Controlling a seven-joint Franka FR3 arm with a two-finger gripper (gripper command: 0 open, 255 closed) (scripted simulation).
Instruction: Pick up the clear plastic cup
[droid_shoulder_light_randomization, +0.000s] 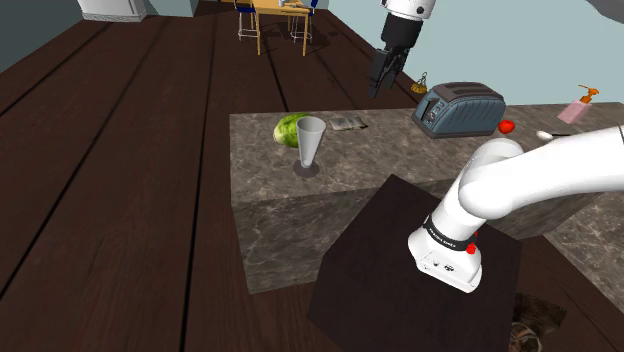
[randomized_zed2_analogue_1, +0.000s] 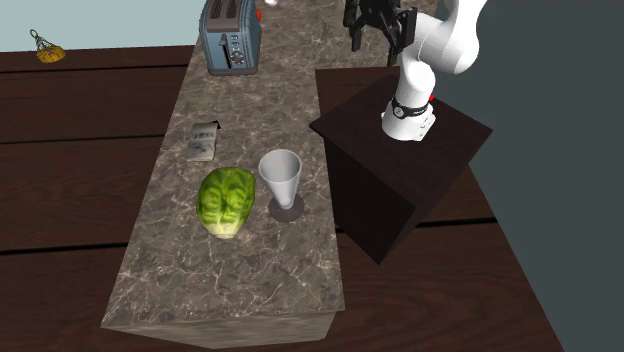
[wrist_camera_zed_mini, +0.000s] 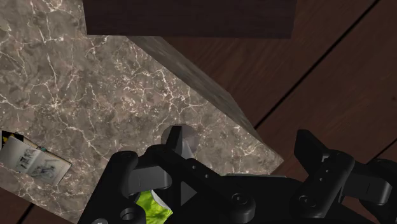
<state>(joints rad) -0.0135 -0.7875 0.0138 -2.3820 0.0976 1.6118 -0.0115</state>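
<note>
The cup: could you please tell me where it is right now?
In the shoulder view, the cup stands upright on the stone counter near its left end, just right of the green lettuce.

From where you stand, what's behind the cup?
A green cabbage lies on the counter behind the cup. In the shoulder view the cup covers one edge of it; the rest shows.

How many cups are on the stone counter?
1. The greyish cup stands upright on the marbled counter, beside the green leafy vegetable. The toaster at the counter's other end might hide something small behind it.
</note>
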